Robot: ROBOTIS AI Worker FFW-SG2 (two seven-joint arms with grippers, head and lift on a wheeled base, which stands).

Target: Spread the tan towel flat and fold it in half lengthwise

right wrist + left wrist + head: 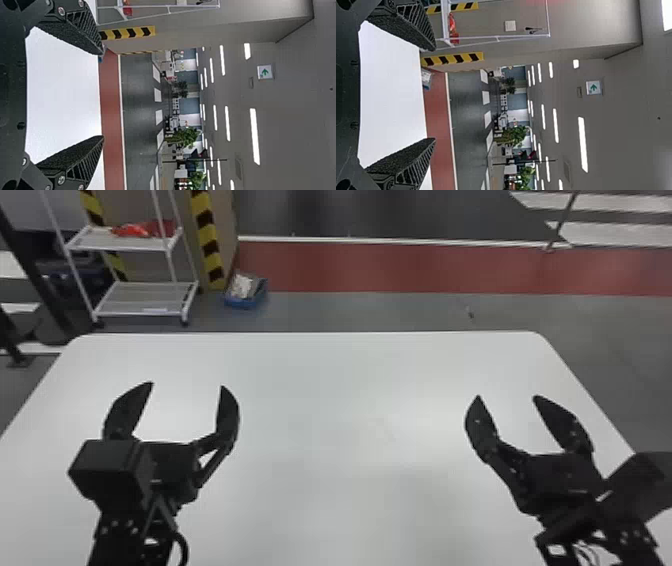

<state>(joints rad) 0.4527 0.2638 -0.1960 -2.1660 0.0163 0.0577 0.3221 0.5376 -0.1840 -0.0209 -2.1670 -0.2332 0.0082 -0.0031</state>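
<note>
Over the left part of the white table, my left gripper stands open with nothing between its fingers. My right gripper is likewise open and holds nothing, over the table's right part. In the left wrist view the left gripper has its two textured fingers wide apart, white tabletop behind them. The right wrist view has the right gripper with its fingers spread in the same way. I see no tan towel on the tabletop.
The white table has rounded far corners. Beyond its far edge, on the floor, are a white wheeled shelf rack at the left and a blue bin beside a striped pillar.
</note>
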